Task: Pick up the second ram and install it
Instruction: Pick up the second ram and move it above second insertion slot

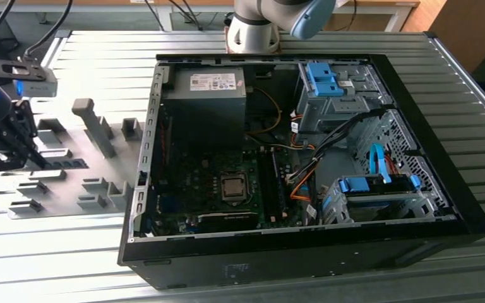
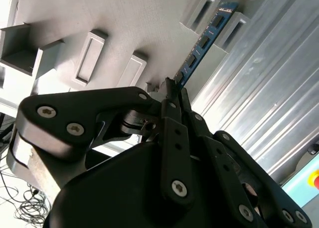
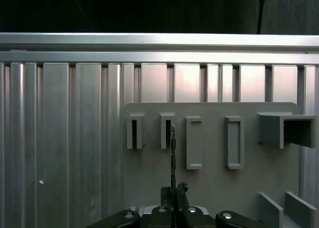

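My gripper (image 1: 33, 163) hangs over the grey holder plate (image 1: 74, 189) at the exterior view's left, beside the open computer case. The second ram (image 2: 202, 46) is a slim blue-green board with black chips. My black fingers (image 2: 172, 96) are shut on one end of it. Its other end lies between two grey holder blocks (image 2: 198, 11). In the first wrist view the ram (image 3: 172, 153) shows edge-on, running from the fingertips (image 3: 173, 192) to a holder block (image 3: 167, 131). In the exterior view the ram (image 1: 65, 163) is a dark strip next to the gripper.
The open computer case (image 1: 444, 208) stands in the middle, with the motherboard's long black slots (image 1: 268, 183) beside the processor socket (image 1: 232, 187). Orange and black cables (image 1: 302, 177) and blue drive cages (image 1: 376, 186) sit at its right. Tall grey blocks (image 1: 95, 126) rise from the plate.
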Robot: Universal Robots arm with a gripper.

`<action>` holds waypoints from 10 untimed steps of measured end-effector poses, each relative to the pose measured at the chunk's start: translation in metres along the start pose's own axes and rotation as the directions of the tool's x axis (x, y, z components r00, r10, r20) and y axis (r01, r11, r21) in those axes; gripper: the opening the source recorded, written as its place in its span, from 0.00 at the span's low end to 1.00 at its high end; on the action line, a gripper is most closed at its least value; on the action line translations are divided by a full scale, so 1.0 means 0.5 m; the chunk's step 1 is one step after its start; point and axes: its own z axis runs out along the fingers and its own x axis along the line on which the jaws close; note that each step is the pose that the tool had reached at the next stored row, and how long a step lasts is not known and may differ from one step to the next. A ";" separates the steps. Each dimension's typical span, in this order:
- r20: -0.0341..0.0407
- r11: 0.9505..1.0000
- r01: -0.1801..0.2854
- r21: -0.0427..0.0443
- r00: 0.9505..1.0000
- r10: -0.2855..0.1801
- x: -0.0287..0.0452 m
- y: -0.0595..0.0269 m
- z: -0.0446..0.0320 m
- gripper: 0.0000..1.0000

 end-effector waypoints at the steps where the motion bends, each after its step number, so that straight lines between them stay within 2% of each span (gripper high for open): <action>1: 0.000 1.000 0.000 0.000 1.000 0.000 0.000 0.000 -0.002 0.14; 10: 0.000 1.000 0.000 0.000 1.000 0.000 0.000 -0.001 -0.026 0.14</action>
